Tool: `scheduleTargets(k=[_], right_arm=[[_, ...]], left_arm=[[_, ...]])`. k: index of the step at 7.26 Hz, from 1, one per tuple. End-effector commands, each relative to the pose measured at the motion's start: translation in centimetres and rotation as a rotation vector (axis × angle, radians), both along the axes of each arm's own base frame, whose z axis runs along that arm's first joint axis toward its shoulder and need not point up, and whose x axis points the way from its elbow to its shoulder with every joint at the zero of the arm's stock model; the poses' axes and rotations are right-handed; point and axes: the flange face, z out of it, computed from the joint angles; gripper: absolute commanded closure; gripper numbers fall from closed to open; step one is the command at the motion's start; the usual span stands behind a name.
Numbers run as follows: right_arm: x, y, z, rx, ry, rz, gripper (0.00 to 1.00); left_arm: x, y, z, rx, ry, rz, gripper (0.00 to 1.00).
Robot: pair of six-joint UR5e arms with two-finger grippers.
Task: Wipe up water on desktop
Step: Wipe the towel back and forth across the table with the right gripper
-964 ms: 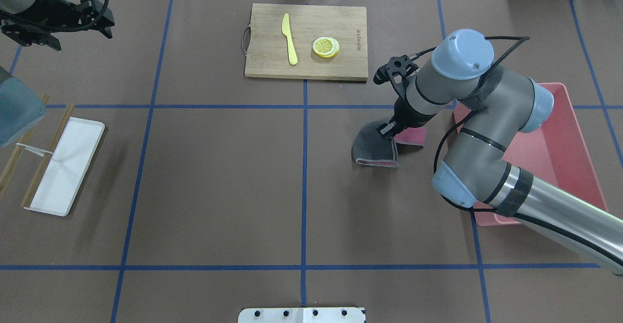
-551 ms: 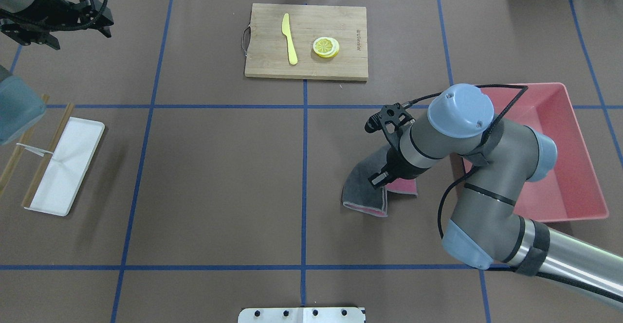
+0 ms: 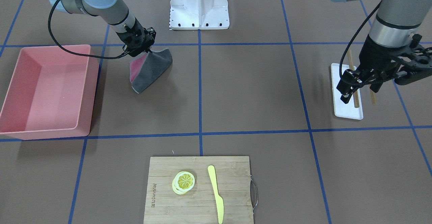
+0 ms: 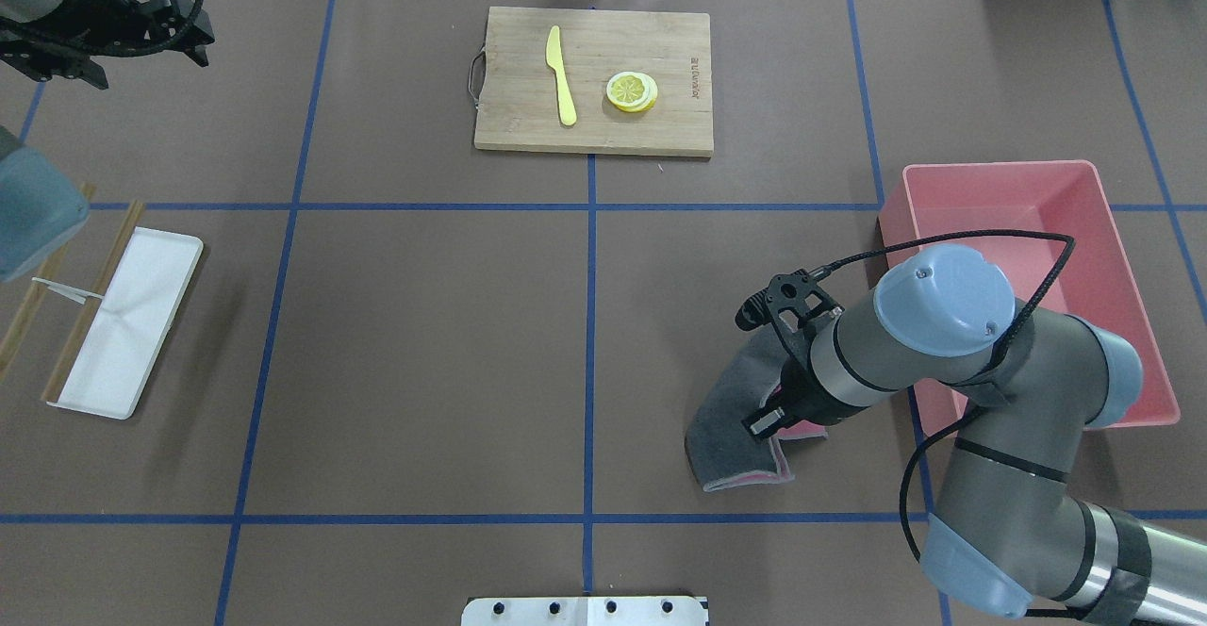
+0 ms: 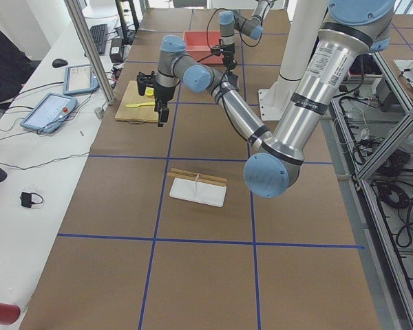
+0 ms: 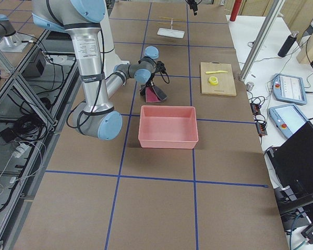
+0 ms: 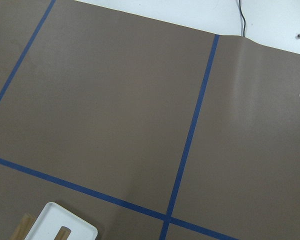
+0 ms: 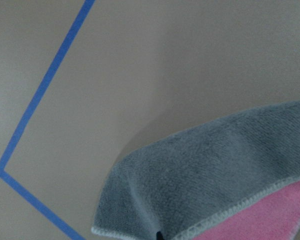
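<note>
The desktop (image 4: 424, 353) is a brown tabletop with blue tape lines; I see no water on it. My right gripper (image 4: 768, 419) is shut on a grey cloth with a pink underside (image 4: 731, 433) and holds it low over the desktop left of the pink bin. The cloth also shows in the front view (image 3: 152, 68) under the gripper (image 3: 141, 48), and in the right wrist view (image 8: 215, 175). My left gripper (image 4: 146, 65) is open and empty, raised over the far left of the table; in the front view it (image 3: 359, 90) hangs above the white tray.
A pink bin (image 4: 990, 170) stands right of the cloth. A bamboo cutting board (image 4: 509, 126) with a yellow knife (image 4: 563, 74) and lemon slices (image 4: 632, 91) lies at the far middle. A white tray (image 4: 127, 324) with chopsticks lies at the left.
My right gripper has moved the cloth across the desktop toward the robot's side, from beside the bin's far corner to near the front tape line. The left gripper has shifted slightly away.
</note>
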Motion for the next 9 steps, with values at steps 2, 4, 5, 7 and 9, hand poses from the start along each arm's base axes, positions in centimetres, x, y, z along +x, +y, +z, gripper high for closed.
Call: scheduleTargets(k=[2,4,5,7,9], right_arm=[[-1.4,-11.3,1.0,-0.01,0.057,0.12,1.0],[-1.3,-16.7,1.6,0.013,0.087,0.148,1.0],[-0.4,-19.7,1.8,0.04,0.099,0.155,1.0],[1.3,-22.2,0.1,0.079,0.078,0.179,1.0],[4.9,-24.1,-4.6,0.134,0.016,0.237,1.0]], left_arm=[[0.2,-0.1,-0.4,0.006,0.003,0.001,0.02],[0.2,-0.1,-0.7,0.01,0.005,0.001,0.02],[0.2,-0.1,-0.5,0.007,0.004,0.001,0.02],[0.1,-0.1,-0.4,0.005,0.004,0.0,0.02],[0.0,0.1,0.0,-0.001,0.001,-0.001,0.02]])
